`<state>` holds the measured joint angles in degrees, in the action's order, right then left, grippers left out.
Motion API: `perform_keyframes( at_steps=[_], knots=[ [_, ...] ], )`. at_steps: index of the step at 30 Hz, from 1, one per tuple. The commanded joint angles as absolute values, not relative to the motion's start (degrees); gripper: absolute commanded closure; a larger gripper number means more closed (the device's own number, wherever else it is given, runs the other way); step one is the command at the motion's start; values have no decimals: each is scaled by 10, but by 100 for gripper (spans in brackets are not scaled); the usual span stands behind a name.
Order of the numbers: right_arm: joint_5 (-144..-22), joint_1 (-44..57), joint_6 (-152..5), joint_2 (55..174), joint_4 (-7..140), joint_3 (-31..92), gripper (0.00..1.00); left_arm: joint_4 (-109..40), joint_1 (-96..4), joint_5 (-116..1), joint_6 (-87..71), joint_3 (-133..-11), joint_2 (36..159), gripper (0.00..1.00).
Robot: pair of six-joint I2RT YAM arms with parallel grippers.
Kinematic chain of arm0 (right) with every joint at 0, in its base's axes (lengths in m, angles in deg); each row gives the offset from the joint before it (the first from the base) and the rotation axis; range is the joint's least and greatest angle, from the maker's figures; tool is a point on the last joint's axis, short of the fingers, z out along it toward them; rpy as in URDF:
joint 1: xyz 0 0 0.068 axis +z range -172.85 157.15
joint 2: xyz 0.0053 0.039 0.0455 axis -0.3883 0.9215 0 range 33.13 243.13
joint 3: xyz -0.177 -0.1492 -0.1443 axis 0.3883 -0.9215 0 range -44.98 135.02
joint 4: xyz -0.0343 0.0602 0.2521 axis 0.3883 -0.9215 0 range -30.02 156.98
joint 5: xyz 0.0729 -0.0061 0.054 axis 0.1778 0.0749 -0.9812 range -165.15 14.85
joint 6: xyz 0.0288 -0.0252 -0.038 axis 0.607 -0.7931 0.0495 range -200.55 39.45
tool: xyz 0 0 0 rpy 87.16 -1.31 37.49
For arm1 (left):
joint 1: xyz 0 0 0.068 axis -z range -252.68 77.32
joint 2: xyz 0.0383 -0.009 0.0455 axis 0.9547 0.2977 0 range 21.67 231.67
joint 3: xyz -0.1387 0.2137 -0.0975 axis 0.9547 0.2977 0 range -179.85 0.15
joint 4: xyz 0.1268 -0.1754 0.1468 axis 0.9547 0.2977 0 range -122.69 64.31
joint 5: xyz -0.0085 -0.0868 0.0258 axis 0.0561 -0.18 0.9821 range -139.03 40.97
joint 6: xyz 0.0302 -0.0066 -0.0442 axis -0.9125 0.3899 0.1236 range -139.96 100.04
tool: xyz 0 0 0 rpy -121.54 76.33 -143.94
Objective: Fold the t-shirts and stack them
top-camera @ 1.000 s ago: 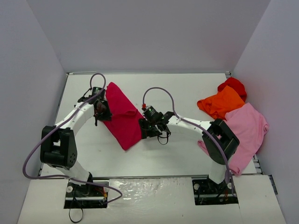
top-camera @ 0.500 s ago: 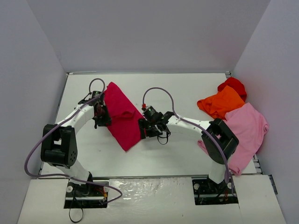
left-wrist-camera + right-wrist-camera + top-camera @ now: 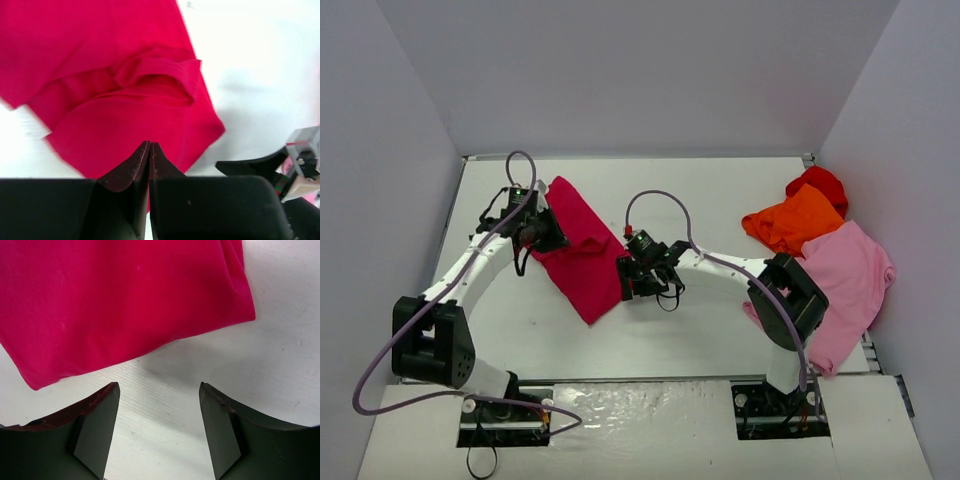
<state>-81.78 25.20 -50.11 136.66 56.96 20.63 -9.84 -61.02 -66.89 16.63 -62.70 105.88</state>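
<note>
Swung further up the left edge of crimson t-shirt (image 3: pixel 582 250) since a second ago: left tool (image 3: pixel 542 235), clenched, unclear whether pinching cloth. Lies partly folded, left of centre on desk (image 3: pixel 720 190). Right tool (image 3: pixel 159 390) released, hovering just beside its right edge. Probably mid-fold; next calls for gripping both edges and folding across.

Left arm (image 3: pixel 470 268) and right arm (image 3: pixel 722 267) are showing white links with chunky black joint housings. Lilac cables (image 3: pixel 660 191) are looping off each wrist toward the bases (image 3: pixel 500 418) at frame bottom. Left end effector (image 3: pixel 150 146) and right end effector (image 3: pixel 159 390) are showing matte black fingers, inner faces tinged reddish-brown.
</note>
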Motion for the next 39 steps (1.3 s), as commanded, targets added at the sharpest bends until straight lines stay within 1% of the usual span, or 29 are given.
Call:
perform_keyframes(
  at_steps=[1, 3, 8, 17, 24, 31, 35, 39],
  knots=[
    [-806, 253, -498, 1366, 582, 207, 38, -194, -596, -745, 201, -628, 1118, 100],
    [-805, 252, -498, 1366, 582, 203, 38, -227, -588, -765, 209, -628, 1152, 100],
    [-802, 252, -496, 1365, 582, 201, 38, -239, -568, -783, 208, -658, 1216, 100],
    [-798, 248, -497, 1372, 582, 197, 38, -269, -563, -763, 202, -702, 1260, 100],
    [-797, 249, -498, 1381, 583, 193, 39, -272, -563, -706, 184, -706, 1238, 100],
    [-792, 247, -501, 1387, 582, 195, 40, -208, -569, -641, 143, -730, 1237, 100],
    [-789, 245, -501, 1378, 583, 185, 40, -188, -614, -610, 134, -708, 1221, 100],
    [-790, 244, -499, 1367, 583, 173, 40, -250, -659, -602, 156, -653, 1180, 100]
  ],
)
